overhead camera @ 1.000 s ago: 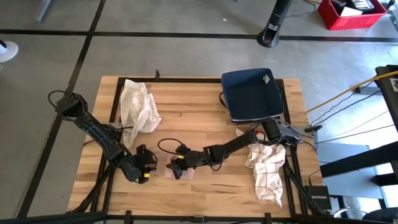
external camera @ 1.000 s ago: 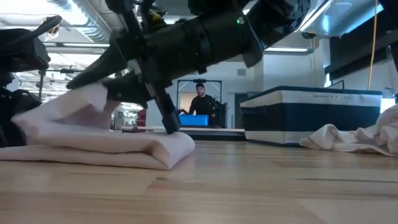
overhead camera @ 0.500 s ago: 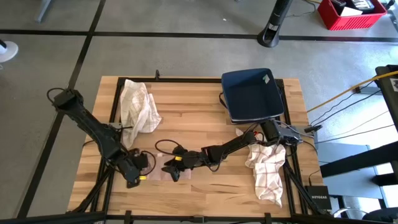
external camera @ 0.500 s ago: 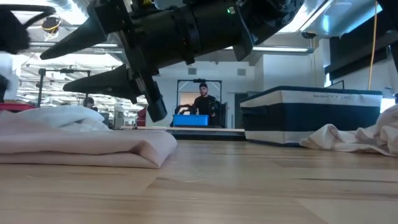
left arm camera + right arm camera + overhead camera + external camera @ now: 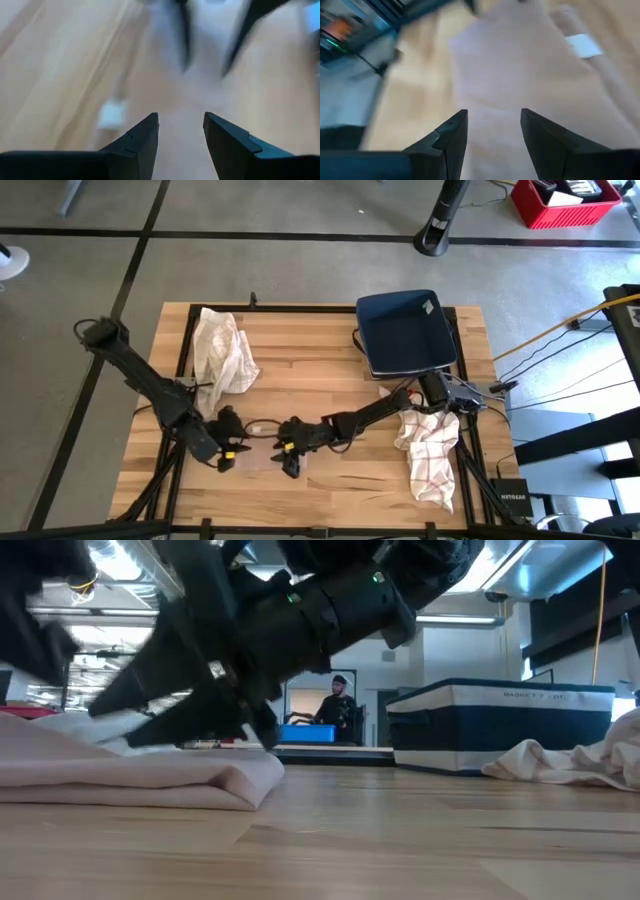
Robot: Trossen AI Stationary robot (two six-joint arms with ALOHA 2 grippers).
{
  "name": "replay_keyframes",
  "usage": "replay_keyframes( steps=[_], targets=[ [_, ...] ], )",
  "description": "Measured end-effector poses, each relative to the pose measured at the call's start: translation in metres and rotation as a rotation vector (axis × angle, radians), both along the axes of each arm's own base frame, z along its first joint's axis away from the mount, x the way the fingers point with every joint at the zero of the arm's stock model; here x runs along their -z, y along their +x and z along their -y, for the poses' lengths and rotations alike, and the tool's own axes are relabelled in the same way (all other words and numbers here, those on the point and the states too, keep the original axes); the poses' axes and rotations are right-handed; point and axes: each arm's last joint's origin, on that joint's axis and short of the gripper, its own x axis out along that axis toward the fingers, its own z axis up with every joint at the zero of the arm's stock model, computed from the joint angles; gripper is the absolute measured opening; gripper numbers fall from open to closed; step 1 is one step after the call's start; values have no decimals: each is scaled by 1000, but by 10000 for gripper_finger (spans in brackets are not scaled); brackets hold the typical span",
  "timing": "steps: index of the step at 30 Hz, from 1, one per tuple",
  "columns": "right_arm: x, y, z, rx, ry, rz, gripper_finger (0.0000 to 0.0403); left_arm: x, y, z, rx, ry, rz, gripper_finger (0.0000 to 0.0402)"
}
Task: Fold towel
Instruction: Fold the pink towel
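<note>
Both grippers, left (image 5: 232,452) and right (image 5: 290,461), hang open and empty over the folded pink towel (image 5: 140,775) near the table's (image 5: 330,370) front edge

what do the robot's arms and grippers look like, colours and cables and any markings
Both arms are dark, nearly black, built of slim jointed links. The left gripper carries a small yellow mark near its tip; the right gripper has a similar yellow spot. A thin dark cable loops beside the right arm's wrist. In the wrist views each gripper ends in two dark, angular, tapering fingers.

A navy bin (image 5: 405,332) on the table (image 5: 320,350), red crate (image 5: 563,200) beyond
</note>
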Motion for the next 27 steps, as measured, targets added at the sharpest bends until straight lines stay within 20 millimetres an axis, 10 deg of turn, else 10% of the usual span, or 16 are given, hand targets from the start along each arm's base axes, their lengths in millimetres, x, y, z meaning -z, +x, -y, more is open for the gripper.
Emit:
replay_keyframes(
  steps=[10,27],
  targets=[
    [21,-8,5,14,-222,-136,186,50,-12,-13,-198,93,-235,150],
    [-64,-70,19,-112,-232,-546,186,1,15,10,-71,116,-44,150]
  ],
)
